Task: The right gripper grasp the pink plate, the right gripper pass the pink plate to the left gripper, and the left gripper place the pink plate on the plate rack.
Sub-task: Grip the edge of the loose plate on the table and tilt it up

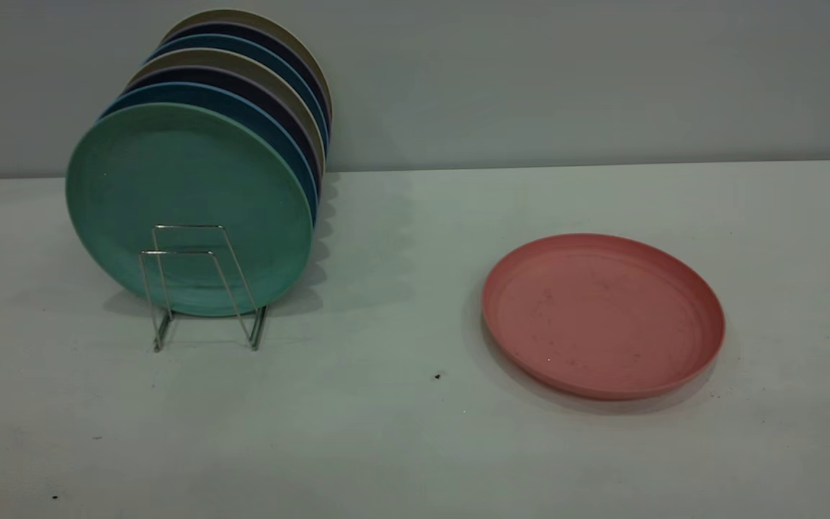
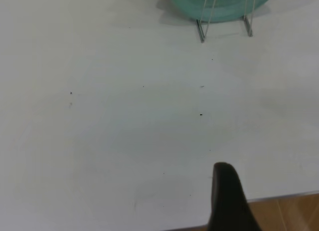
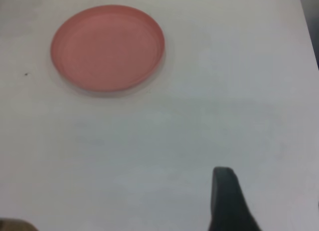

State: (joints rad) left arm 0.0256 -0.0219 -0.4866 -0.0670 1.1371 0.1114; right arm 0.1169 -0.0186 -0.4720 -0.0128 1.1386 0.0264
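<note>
The pink plate (image 1: 602,313) lies flat on the white table, right of centre; it also shows in the right wrist view (image 3: 107,46). The plate rack (image 1: 199,285) stands at the left, with two empty wire loops at its front; its feet show in the left wrist view (image 2: 224,21). My right gripper (image 3: 227,201) shows only as a black tip, well away from the plate and touching nothing. My left gripper (image 2: 227,198) shows only as a black tip over bare table near the table's edge, far from the rack. Neither gripper shows in the exterior view.
A teal-green plate (image 1: 188,209) stands at the front of the rack, with several blue and beige plates (image 1: 242,94) behind it. A grey wall rises behind the table. The table's edge and wooden floor (image 2: 289,211) show beside my left gripper.
</note>
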